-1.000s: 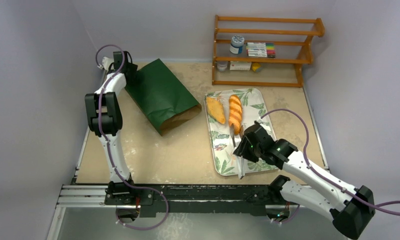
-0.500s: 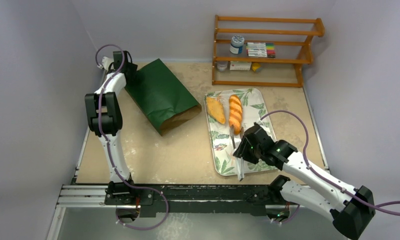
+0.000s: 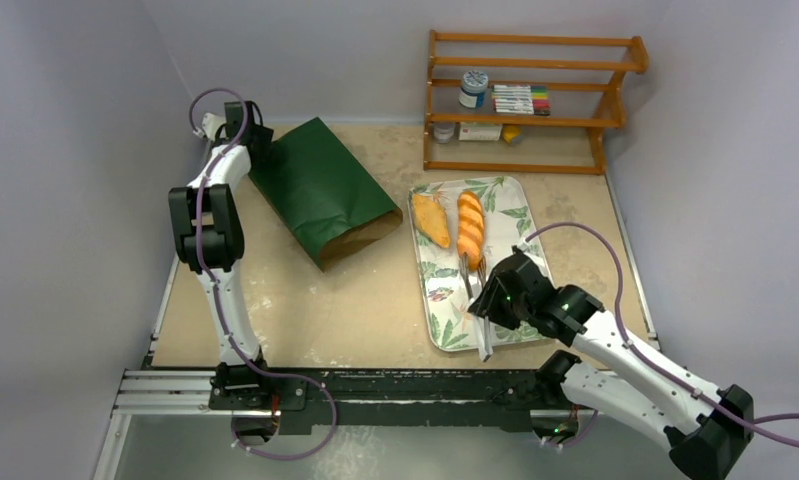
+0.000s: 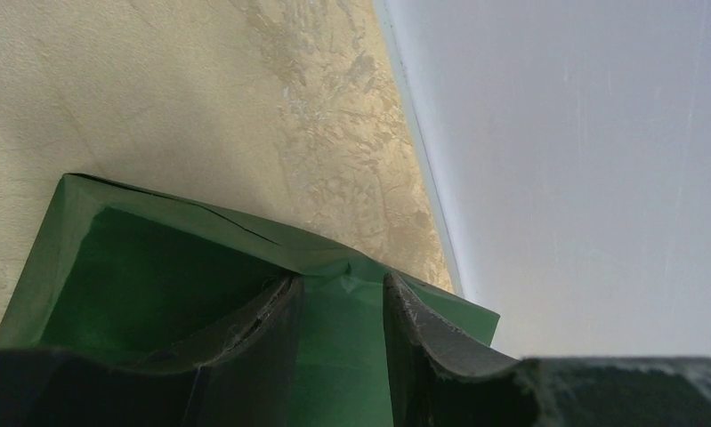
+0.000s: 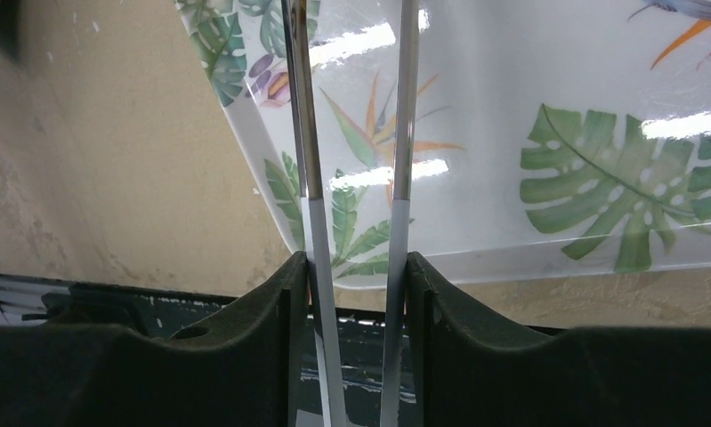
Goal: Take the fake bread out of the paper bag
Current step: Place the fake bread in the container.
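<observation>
desk point(image 3: 355, 300): holds bag and tray
paper bag point(image 3: 320, 190): lying flat at far left, mouth towards the tray
tray point(image 3: 440, 290): just right of the bag
bread point(image 3: 469, 228): two pieces side by side on the tray's far end, outside the bag
tongs point(image 5: 407, 133): above the tray's near end
left jaws: part open at the bag's far end
right jaws: clamped on the tongs

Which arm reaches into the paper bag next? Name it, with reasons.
Right. The right claw holds tongs over the tray, on the open-mouth side of the paper bag. The left claw is part open at the bag's closed far end.
</observation>
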You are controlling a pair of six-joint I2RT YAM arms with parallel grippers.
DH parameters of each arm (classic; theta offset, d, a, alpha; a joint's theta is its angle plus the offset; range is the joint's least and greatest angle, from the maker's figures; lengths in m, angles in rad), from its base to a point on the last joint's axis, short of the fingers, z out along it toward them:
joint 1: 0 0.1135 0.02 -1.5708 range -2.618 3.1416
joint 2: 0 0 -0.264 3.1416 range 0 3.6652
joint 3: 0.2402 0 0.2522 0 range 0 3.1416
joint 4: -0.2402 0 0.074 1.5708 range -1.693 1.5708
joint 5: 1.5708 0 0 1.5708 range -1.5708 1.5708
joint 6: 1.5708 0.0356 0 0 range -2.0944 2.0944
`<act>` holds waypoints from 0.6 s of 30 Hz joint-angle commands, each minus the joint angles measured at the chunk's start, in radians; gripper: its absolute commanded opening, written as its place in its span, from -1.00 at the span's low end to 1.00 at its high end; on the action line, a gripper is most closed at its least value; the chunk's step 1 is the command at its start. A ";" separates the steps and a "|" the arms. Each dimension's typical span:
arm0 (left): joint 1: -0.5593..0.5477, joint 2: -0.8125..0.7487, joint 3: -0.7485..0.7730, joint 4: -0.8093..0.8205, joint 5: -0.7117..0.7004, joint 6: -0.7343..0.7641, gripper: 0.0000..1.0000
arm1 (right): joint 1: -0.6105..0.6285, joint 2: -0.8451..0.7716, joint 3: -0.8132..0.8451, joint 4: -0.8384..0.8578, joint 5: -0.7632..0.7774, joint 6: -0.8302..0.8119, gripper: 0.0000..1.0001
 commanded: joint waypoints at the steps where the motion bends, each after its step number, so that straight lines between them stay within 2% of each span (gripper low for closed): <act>1: 0.019 0.002 0.020 -0.025 -0.018 0.026 -0.23 | 0.018 -0.027 0.039 -0.048 -0.008 0.026 -0.16; 9: 0.018 -0.009 0.006 -0.022 -0.022 0.021 -0.23 | 0.034 -0.061 0.027 -0.065 -0.015 0.039 -0.14; 18: 0.018 -0.029 -0.013 -0.018 -0.023 0.019 -0.23 | 0.033 0.001 -0.025 0.013 -0.027 0.072 -0.13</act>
